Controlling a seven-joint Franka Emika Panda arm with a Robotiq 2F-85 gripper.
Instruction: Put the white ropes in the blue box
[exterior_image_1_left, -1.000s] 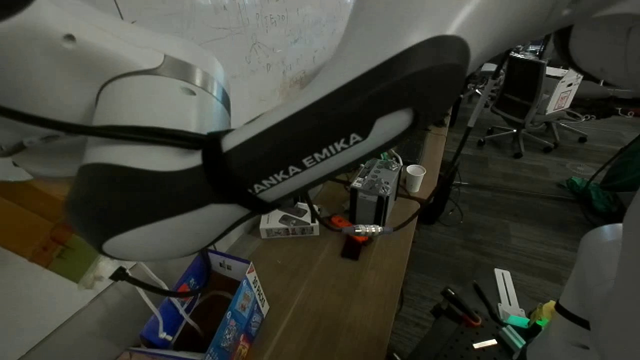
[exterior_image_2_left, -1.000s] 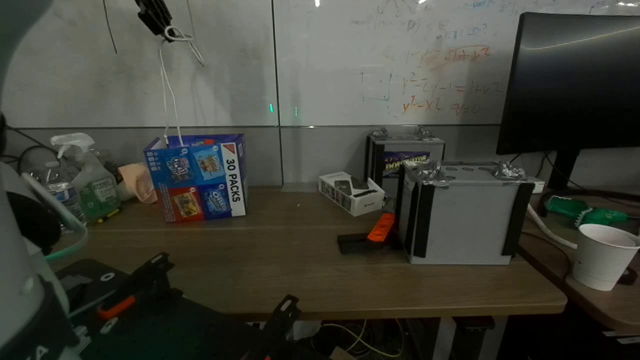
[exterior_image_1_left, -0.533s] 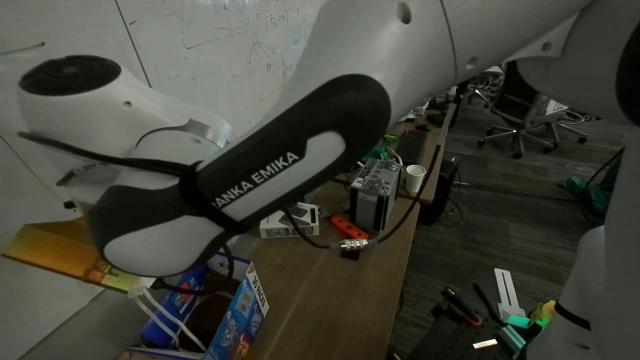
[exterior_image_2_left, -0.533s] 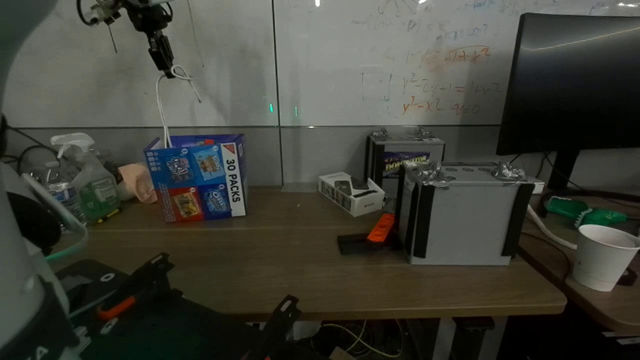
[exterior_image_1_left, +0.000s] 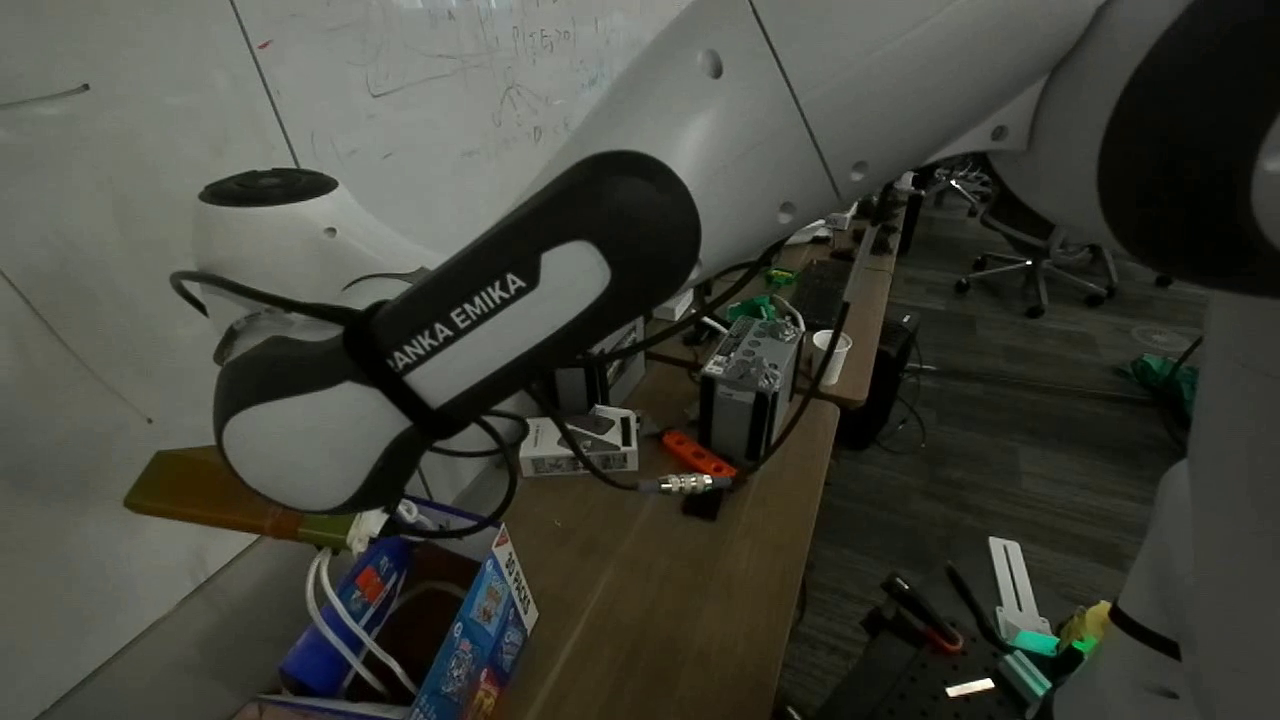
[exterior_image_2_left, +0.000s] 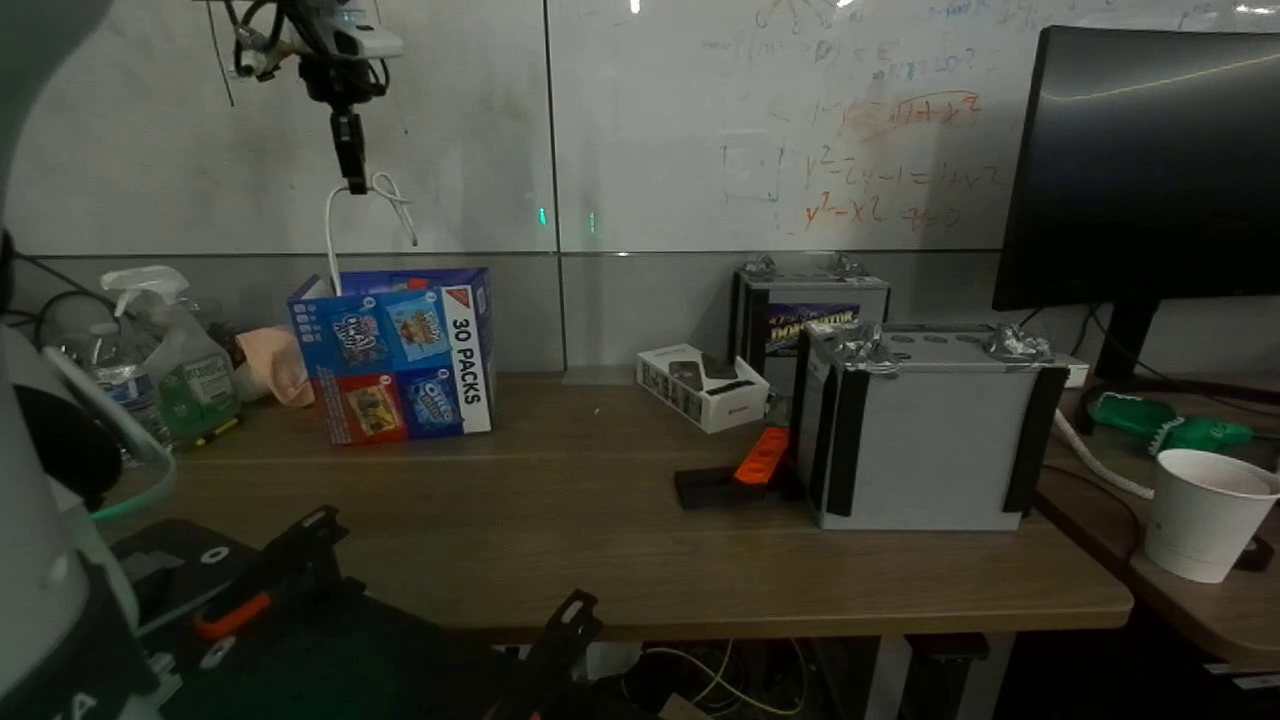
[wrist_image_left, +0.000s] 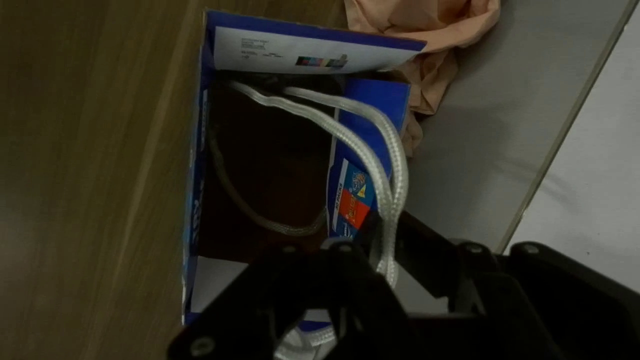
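The blue box (exterior_image_2_left: 390, 360) stands open-topped on the table against the wall; it also shows in an exterior view (exterior_image_1_left: 485, 625) and in the wrist view (wrist_image_left: 382, 102). My gripper (exterior_image_2_left: 357, 188) is above the box, pointing down, shut on the white ropes (exterior_image_2_left: 333, 235). In the wrist view the ropes (wrist_image_left: 360, 145) pass as two strands between the fingers (wrist_image_left: 387, 227) and hang down into the box. Another strand curves inside the box. A loop and a free end stick out beside the fingertips, above the box. In an exterior view the ropes (exterior_image_1_left: 345, 630) also reach into the box.
A peach cloth (exterior_image_2_left: 275, 365) and a green spray bottle (exterior_image_2_left: 190, 370) stand beside the box. A white carton (exterior_image_2_left: 705, 385), an orange tool (exterior_image_2_left: 765, 455), grey device boxes (exterior_image_2_left: 930, 440), a white cup (exterior_image_2_left: 1210, 515) and a monitor (exterior_image_2_left: 1150, 170) are farther along. The whiteboard wall is behind.
My gripper has come down closer to the box, still holding the ropes. The hanging strands reach deeper into the box. The box has not moved.
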